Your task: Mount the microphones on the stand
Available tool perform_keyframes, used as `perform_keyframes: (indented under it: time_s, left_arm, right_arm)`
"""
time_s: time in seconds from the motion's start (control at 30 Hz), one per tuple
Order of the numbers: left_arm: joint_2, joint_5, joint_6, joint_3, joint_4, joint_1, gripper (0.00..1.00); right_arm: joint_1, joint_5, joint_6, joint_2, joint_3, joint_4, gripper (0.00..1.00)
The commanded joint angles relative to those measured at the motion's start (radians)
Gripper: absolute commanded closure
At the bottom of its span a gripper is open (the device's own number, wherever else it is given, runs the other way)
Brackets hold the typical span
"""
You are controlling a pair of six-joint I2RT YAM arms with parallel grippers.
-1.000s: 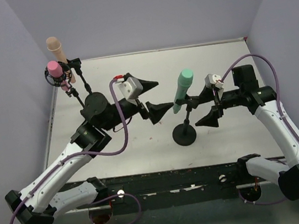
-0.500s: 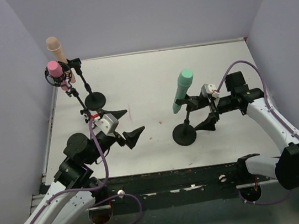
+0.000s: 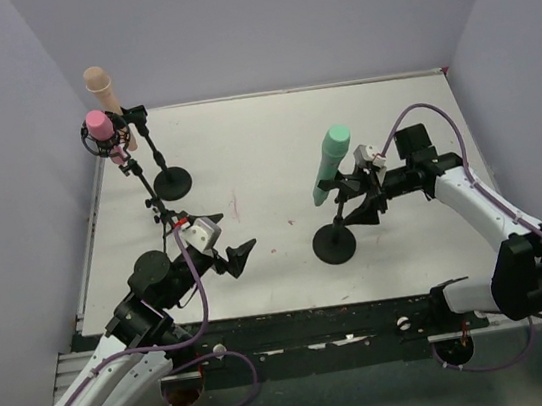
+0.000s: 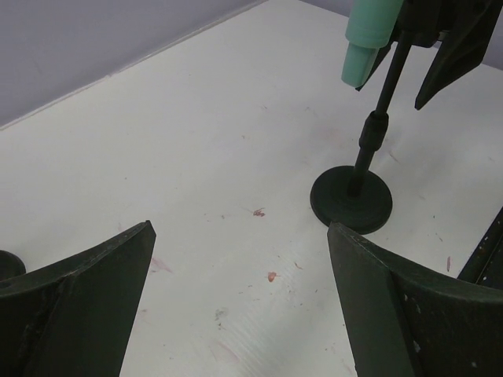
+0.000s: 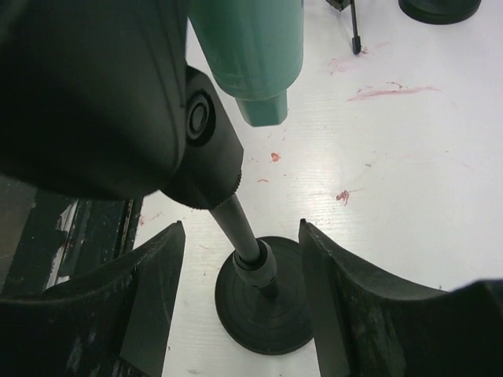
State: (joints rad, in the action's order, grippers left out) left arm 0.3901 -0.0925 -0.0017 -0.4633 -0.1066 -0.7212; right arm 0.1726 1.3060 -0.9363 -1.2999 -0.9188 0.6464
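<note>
A green microphone sits tilted in the clip of a black stand whose round base rests on the table right of centre. My right gripper is open, its jaws on either side of the stand's pole, above the base; the green microphone hangs just above. My left gripper is open and empty over the table, left of the stand. In the left wrist view the microphone and base are ahead to the right. A pink microphone and a beige microphone sit on stands at far left.
The far-left stand has a round black base, also at the top of the right wrist view. A thin black pole holds the pink microphone. Purple walls close in the table. A black rail runs along the near edge.
My left arm has pulled back from the table's middle toward the near left. My right gripper has moved left and now straddles the green microphone's stand pole.
</note>
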Motion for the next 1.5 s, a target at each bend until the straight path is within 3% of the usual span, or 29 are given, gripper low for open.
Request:
perform_keyframes:
  time_s: [0.0,0.37,0.77,0.97,1.1,1.3,1.37,1.47]
  left_arm:
    - [-0.003,0.017,0.017,-0.023,-0.002,0.005,0.01]
    - [-0.019,0.014,0.026,-0.026,-0.008,0.011,0.01]
    - [-0.023,0.002,0.022,-0.028,-0.007,0.032,0.01]
    - [-0.022,-0.01,0.019,-0.026,-0.004,0.042,0.01]
    - [-0.025,-0.01,0.019,-0.025,-0.001,0.045,0.01]
    - [-0.036,-0.007,0.017,-0.021,-0.004,0.049,0.01]
    - [-0.04,-0.004,0.016,-0.021,-0.002,0.049,0.01]
    - [-0.045,-0.004,0.016,-0.018,-0.005,0.049,0.01]
  right_arm:
    - [0.016,0.027,0.033,-0.028,-0.034,-0.051,0.34]
    - [0.022,0.055,0.068,-0.05,-0.026,-0.08,0.61]
    - [0.039,0.081,0.022,-0.064,-0.038,-0.031,0.61]
    - [0.039,0.105,-0.002,-0.068,-0.049,0.001,0.8]
    - [0.038,0.063,-0.004,-0.078,-0.113,0.036,0.91]
    - [-0.059,-0.046,0.073,-0.12,-0.284,0.03,0.93]
    - [-0.117,-0.08,0.14,-0.13,-0.308,-0.035,0.94]
    - [-0.218,-0.178,0.304,-0.118,-0.289,-0.294,0.93]
